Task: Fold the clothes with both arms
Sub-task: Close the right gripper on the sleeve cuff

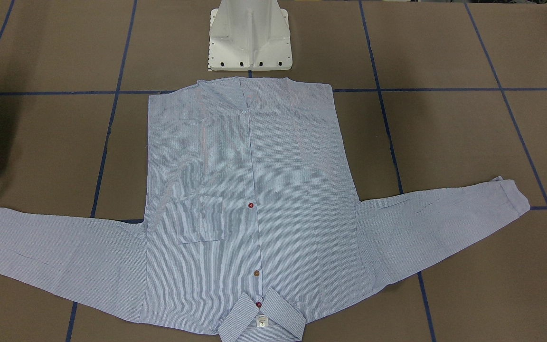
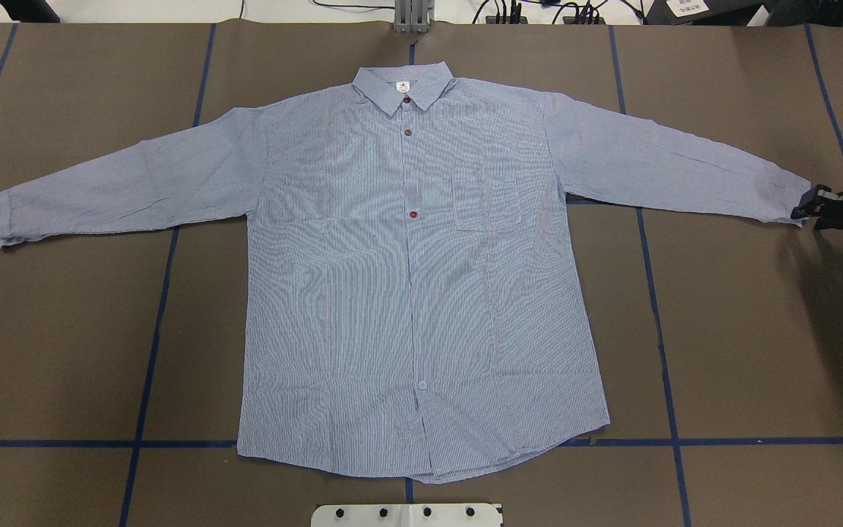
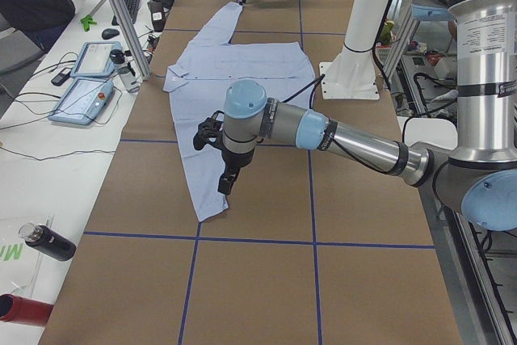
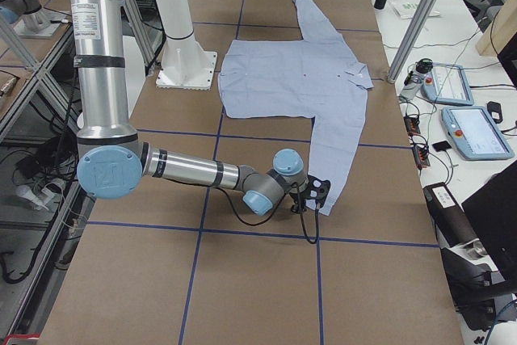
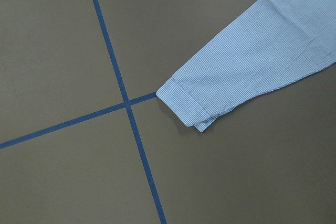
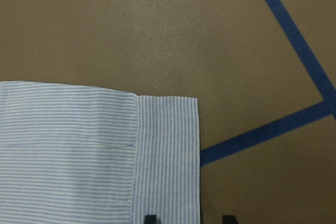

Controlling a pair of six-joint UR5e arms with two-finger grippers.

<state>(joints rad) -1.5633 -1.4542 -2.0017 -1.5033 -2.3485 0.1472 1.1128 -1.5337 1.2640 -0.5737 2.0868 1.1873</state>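
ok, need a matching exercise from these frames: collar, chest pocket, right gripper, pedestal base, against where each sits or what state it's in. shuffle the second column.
Things
1. collar
2. chest pocket
3. right gripper
4. pedestal base

Place or state
A. just past the hem of the shirt
B. jaws apart, at a sleeve cuff
C. at the shirt's end farthest from the robot
D. on the shirt front, to the robot's right of the buttons

Pairs: 1-C, 2-D, 3-B, 4-A
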